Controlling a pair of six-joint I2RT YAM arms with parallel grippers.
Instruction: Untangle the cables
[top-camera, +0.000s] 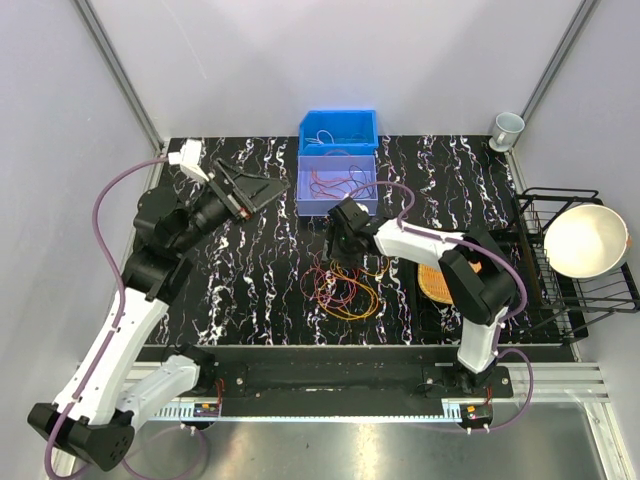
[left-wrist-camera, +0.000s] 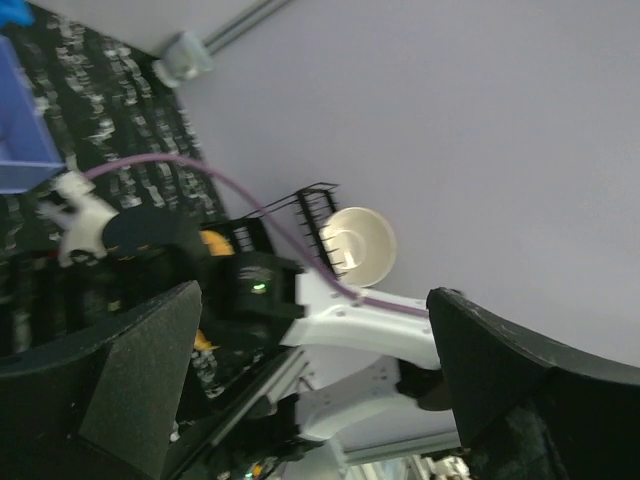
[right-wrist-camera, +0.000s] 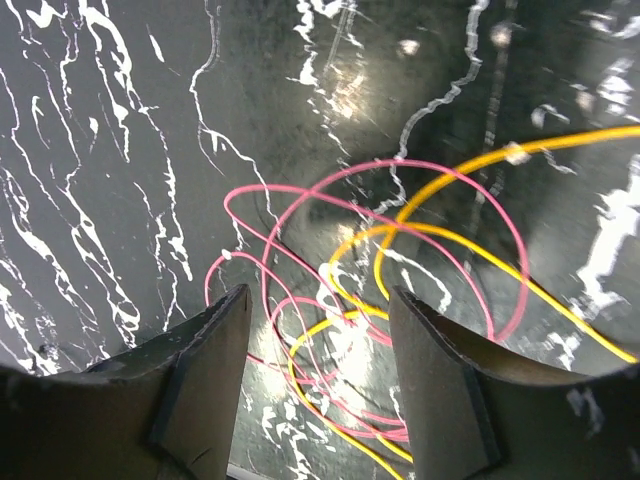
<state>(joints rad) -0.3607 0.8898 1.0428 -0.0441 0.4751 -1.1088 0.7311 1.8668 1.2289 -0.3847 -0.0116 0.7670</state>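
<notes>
A tangle of thin red, orange and yellow cables (top-camera: 343, 288) lies on the black marbled table in front of the bins. My right gripper (top-camera: 344, 246) hangs open just above the pile's far edge. In the right wrist view the pink-red and yellow loops (right-wrist-camera: 370, 300) lie on the table between and below the two dark fingers (right-wrist-camera: 205, 370), with nothing gripped. My left gripper (top-camera: 262, 190) is raised at the left, open and empty, pointing right toward the bins. In the left wrist view it (left-wrist-camera: 315, 385) faces the right arm and the wall.
A purple bin (top-camera: 337, 184) holds red cables, and a blue bin (top-camera: 338, 131) behind it holds a pale one. An orange woven mat (top-camera: 436, 283) lies right of the pile. A wire rack (top-camera: 560, 262) with a white bowl (top-camera: 585, 241) stands at the right, a cup (top-camera: 506, 128) at the back right.
</notes>
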